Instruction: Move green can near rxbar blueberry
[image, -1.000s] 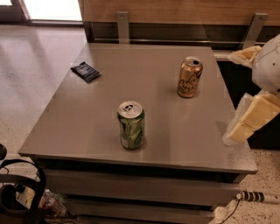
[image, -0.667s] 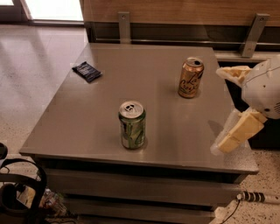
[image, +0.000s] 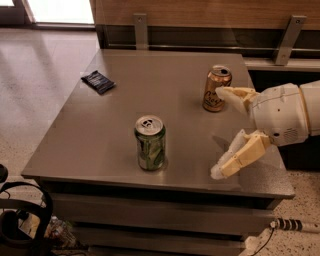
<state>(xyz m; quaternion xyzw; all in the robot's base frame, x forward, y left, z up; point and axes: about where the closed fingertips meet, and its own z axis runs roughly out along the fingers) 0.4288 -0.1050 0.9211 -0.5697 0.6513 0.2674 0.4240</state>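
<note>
**Status.** No part of the transfer is complete. The grasp, the carry and the placement all remain.

**Near zone.** Black cables (image: 17, 225) lie on the floor below the front edge of the bench (image: 90, 150), away from the work area.

**Middle zone.** The green can (image: 150, 142) stands upright near the front of the bench, and nothing touches it. The gripper (image: 218, 132) hovers at 3 o'clock from the green can, apart from it, over the right side of the bench. Its fingers (image: 241, 154) are spread wide and hold nothing.

**Far zone.** A gold can (image: 216, 88) stands upright at about 1 o'clock from the green can. The upper finger lies just beside it; whether they touch cannot be told. The rxbar blueberry (image: 98, 81) lies flat at 11 o'clock from the green can, near the far left corner and well apart from it.

**Obstructions.** The bench surface between the green can and the rxbar blueberry appears bare, so the carry path is judged free. The gold can is the only hazard. It stands close to the upper finger and is liable to be knocked during the approach.
</note>
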